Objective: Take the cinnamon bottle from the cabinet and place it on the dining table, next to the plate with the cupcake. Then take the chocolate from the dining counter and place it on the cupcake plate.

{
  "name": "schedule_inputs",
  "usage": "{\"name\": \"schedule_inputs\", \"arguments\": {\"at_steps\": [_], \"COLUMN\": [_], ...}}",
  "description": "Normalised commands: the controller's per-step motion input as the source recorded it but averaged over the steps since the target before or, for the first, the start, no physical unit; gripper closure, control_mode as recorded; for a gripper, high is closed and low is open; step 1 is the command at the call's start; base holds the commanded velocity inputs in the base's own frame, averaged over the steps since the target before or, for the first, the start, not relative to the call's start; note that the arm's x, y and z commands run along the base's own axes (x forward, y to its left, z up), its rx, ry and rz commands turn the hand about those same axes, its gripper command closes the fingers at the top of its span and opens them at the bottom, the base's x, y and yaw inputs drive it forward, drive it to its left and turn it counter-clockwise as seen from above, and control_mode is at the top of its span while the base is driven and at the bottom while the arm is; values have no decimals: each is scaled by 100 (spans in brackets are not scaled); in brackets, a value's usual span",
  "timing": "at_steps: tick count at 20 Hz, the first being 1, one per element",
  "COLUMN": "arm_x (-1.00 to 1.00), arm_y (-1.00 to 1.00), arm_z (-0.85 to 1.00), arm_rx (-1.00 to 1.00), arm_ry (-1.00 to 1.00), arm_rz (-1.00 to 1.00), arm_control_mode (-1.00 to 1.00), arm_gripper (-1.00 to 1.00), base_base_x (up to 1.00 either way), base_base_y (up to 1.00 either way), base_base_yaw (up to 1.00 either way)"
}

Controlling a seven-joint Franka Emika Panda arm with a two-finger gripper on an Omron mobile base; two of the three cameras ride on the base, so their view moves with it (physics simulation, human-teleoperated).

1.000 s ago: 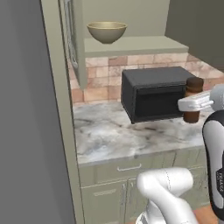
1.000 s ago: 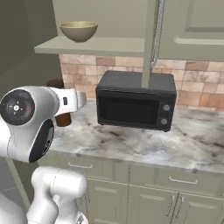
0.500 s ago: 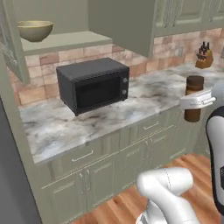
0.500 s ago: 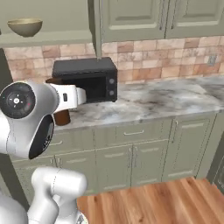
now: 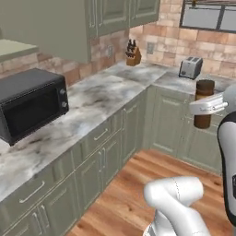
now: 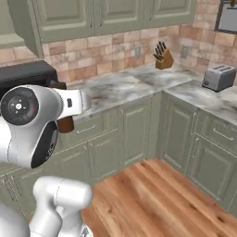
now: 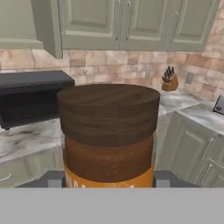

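My gripper (image 5: pixel 206 105) is shut on the cinnamon bottle (image 5: pixel 203 92), a brown cylinder with a darker cap, held upright in the air at the right of the left base view. In the right base view the bottle (image 6: pixel 65 124) peeks out from behind the white arm. In the hand view the bottle (image 7: pixel 108 131) stands right in front of the camera, with a grey fingertip (image 7: pixel 54 180) on each side of it. The cabinet (image 7: pixel 46 27), with its door open, hangs at the upper left. The dining table, plate, cupcake and chocolate are out of view.
A black microwave (image 5: pixel 30 103) sits on the marble wall counter (image 5: pixel 97 99). A knife block (image 5: pixel 133 53) and a toaster (image 5: pixel 190 67) stand near the corner. Green base cabinets (image 5: pixel 110 147) line both walls, with wooden floor (image 5: pixel 133 193) in front.
The base has turned, so both base views have swept right along the wall counter to the corner. The gripper keeps the bottle held the same way.
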Motion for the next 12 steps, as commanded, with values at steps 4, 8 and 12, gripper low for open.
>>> {"name": "schedule_inputs", "arguments": {"at_steps": [4,8,12], "arm_x": [0,0,0], "arm_y": [0,0,0], "arm_z": [0,0,0], "arm_rx": [0,0,0], "arm_ry": [0,0,0], "arm_rz": [0,0,0], "arm_control_mode": [100,100,100], "arm_gripper": [100,100,100], "base_base_x": [-23,-29,-26], "base_base_y": [-35,-40,-32], "base_base_yaw": [-70,-68,-69]}}
